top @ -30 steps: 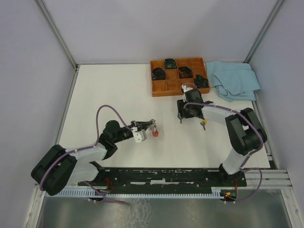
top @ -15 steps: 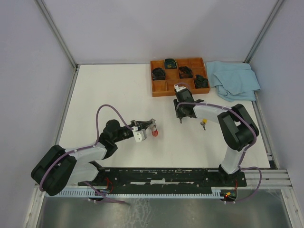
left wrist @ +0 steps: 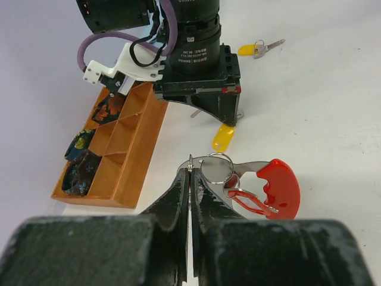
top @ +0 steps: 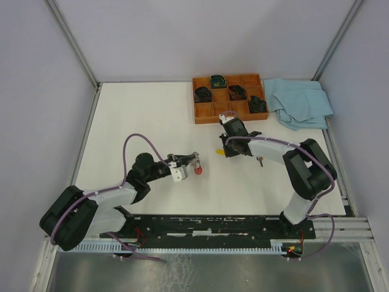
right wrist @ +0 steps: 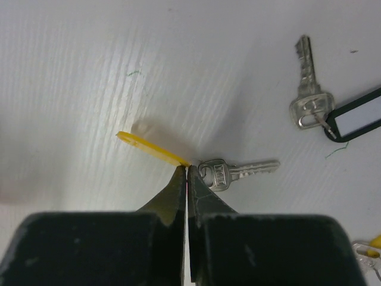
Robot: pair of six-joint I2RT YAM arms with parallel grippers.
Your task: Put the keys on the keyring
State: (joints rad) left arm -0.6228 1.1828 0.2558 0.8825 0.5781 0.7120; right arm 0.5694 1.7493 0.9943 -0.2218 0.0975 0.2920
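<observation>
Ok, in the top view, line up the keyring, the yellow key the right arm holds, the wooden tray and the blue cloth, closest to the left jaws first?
1. keyring, held in them.
2. yellow key, just to the right.
3. wooden tray, back right.
4. blue cloth, far back-right corner.

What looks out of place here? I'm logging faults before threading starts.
Nothing spilled or damaged. One thing askew: the right end effector pinches a yellow-capped key by its cap, which stands tilted on edge. The left end effector grips the keyring.
</observation>
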